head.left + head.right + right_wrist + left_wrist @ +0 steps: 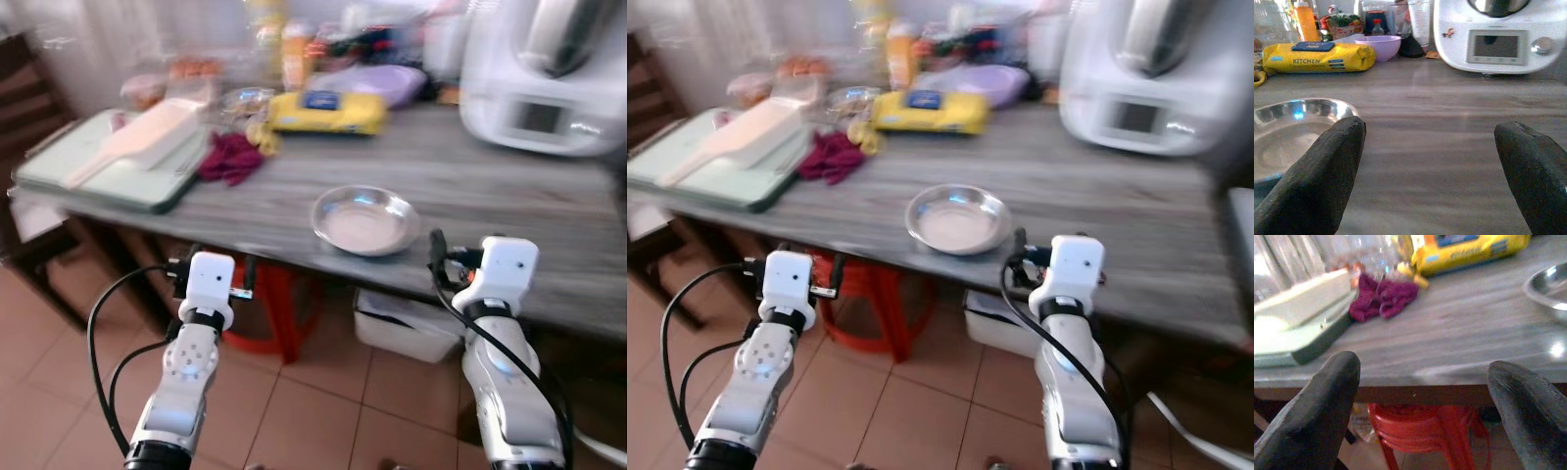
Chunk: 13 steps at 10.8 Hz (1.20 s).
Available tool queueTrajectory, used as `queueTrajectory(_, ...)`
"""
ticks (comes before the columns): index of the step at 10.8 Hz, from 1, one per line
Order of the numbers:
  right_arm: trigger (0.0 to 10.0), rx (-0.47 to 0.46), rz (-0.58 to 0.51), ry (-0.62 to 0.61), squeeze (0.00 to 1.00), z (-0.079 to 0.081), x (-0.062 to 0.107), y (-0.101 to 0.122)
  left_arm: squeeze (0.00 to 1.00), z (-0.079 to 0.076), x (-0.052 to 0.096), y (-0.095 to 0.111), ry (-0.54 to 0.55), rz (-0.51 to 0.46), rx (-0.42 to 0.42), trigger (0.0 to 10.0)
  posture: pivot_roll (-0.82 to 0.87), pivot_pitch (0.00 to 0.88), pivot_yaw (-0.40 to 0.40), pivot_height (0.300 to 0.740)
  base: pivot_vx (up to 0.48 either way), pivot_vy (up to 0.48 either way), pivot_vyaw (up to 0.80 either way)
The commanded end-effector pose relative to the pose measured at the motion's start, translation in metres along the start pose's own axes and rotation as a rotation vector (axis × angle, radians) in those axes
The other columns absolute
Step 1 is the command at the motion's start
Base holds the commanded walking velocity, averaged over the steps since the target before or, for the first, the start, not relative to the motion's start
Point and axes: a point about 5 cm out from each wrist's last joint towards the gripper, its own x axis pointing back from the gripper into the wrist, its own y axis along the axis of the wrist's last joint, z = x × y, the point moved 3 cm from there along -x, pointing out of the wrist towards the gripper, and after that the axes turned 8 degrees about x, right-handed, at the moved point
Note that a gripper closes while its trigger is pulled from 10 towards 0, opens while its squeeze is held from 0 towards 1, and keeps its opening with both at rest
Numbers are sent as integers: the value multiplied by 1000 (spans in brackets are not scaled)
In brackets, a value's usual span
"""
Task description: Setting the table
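The robot stands facing a grey wood-grain worktop (509,186), both arms raised in front of it, which suggests it is moving with empty pincers rather than carrying anything. The left pincer (1422,411) is held level with the worktop's front edge, its two black fingers spread wide with nothing between them. The right pincer (1430,171) sits a little higher, just above the surface, likewise released and empty. The shallow metal bowl (365,219) rests near the front edge of the worktop, just to the left of the right pincer. Farther back lie a yellow packet (328,111) of kitchen wipes, a crumpled red cloth (230,157), a green tray (118,171) with a pale scoop-like piece on it, a purple bowl (1382,47) and a white kitchen machine (544,78). A red stool (1415,428) stands under the worktop. The head views are blurred, probably because the robot is moving.
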Motion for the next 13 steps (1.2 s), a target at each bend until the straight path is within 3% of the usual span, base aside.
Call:
queueTrajectory(1, 10000, -7, -18, -4, 0, -2, -1, 6, 0, 1, 0, 1, 3, -1, -10, 10000, -98, 47, 92, 740, -274, 0, -606)
queueTrajectory(8, 10000, -8, -22, -14, 0, -3, -3, 6, 0, 0, 2, 1, -9, 5, -21, 10000, -95, 45, 100, 740, -275, 0, -580)
queueTrajectory(10, 10000, -11, -21, -8, 0, -1, -2, 6, 0, 0, 3, -2, -1, 25, -16, 10000, -94, 47, 101, 740, -291, 0, 0)
queueTrajectory(13, 10000, -11, -28, 4, 0, 2, -1, 6, 0, -3, 3, 7, -50, -28, 13, 10000, -95, 47, 102, 740, -105, 0, 0)
